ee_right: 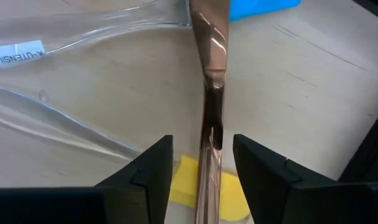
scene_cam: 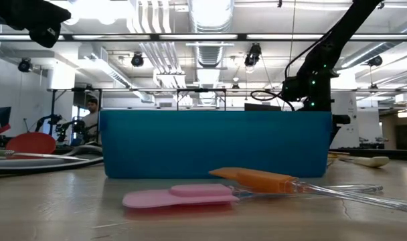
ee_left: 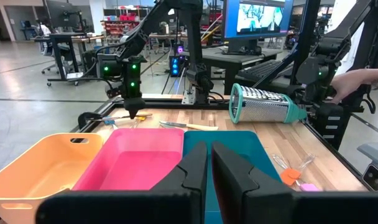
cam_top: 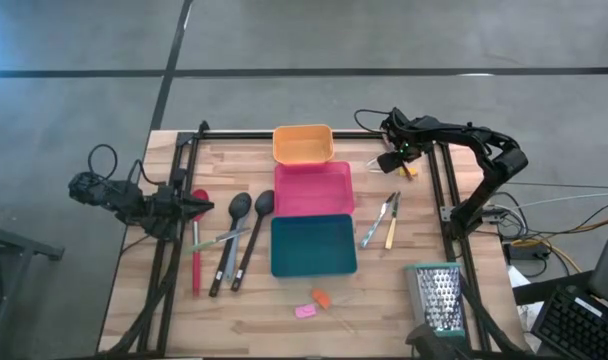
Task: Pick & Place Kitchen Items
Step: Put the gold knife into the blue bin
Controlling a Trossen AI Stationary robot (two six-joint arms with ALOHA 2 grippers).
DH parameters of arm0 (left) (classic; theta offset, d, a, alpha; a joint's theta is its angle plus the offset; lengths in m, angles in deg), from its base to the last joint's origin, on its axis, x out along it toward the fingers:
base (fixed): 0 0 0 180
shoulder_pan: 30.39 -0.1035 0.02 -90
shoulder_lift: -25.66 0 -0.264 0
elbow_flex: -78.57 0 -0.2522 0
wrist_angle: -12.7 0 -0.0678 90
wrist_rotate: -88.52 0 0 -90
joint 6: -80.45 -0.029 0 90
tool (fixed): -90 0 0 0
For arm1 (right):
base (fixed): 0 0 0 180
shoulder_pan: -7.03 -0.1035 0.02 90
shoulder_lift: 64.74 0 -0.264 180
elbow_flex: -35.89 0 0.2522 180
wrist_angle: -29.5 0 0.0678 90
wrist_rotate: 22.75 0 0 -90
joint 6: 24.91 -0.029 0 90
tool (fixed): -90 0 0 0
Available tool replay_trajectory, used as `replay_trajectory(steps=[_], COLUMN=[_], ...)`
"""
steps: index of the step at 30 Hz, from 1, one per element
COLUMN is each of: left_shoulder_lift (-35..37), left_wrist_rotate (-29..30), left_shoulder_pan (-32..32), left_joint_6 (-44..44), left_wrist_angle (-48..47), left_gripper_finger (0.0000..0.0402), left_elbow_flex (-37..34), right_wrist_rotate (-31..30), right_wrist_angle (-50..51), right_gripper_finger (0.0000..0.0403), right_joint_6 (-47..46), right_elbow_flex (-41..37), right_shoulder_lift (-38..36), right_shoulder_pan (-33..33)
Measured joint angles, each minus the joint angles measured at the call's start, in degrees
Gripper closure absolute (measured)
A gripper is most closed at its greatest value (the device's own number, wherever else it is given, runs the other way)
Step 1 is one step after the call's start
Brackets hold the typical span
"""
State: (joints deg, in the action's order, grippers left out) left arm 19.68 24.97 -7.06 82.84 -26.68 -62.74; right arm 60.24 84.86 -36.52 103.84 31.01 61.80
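Note:
My right gripper (cam_top: 395, 160) hangs open over the table's far right, fingers pointing down. In the right wrist view its fingers (ee_right: 204, 168) stand on either side of a thin copper-coloured metal utensil, without touching it. My left gripper (cam_top: 200, 207) waits shut and empty at the table's left, above the red spatula's head (cam_top: 198, 198). Two black spoons (cam_top: 252, 232) and a grey spoon (cam_top: 220, 240) lie beside the spatula. A knife with a blue-and-white handle and a pale-handled knife (cam_top: 392, 232) lie right of the trays. A pink piece (cam_top: 305, 311) and an orange piece (cam_top: 322, 298) lie near the front.
An orange tray (cam_top: 302, 143), a pink tray (cam_top: 314, 188) and a teal tray (cam_top: 313, 245) stand in a row down the table's middle. A metal box grater (cam_top: 439, 295) lies at the near right. Clear plastic utensils (ee_right: 83, 37) lie beside the copper-coloured utensil. A person's hand (ee_left: 357, 78) shows beyond the table.

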Motion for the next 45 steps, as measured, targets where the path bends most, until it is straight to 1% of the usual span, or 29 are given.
replay_trajectory(steps=[4,8,10,15,24,38,45], left_shoulder_lift=[0.0,0.0,0.0,0.0,0.0,0.0,0.0], left_wrist_rotate=[0.0,0.0,0.0,0.0,0.0,0.0,0.0], left_shoulder_pan=[0.0,0.0,0.0,0.0,0.0,0.0,0.0], left_joint_6=[0.0,0.0,0.0,0.0,0.0,0.0,0.0], left_wrist_angle=[0.0,0.0,0.0,0.0,-0.1,-0.3,-0.2], left_gripper_finger=[0.0376,0.0376,0.0376,0.0376,0.0376,0.0376,0.0376], left_elbow_flex=[0.0,0.0,0.0,0.0,0.0,0.0,0.0], right_wrist_rotate=[0.0,0.0,0.2,-4.9,-4.0,-4.7,-4.5], right_wrist_angle=[-0.7,-1.6,-1.6,0.0,0.3,0.1,0.2], right_gripper_finger=[0.0250,0.0274,0.0286,0.0313,0.0370,0.0370,0.0370], right_joint_6=[0.0,0.0,-0.2,-0.8,-1.3,1.3,2.6], right_elbow_flex=[0.0,-0.2,-0.3,1.8,2.3,2.5,2.5], right_shoulder_lift=[0.0,0.3,1.8,5.1,4.8,3.9,1.5], right_shoulder_pan=[0.0,0.0,0.0,-1.5,-1.4,-1.2,-1.2])
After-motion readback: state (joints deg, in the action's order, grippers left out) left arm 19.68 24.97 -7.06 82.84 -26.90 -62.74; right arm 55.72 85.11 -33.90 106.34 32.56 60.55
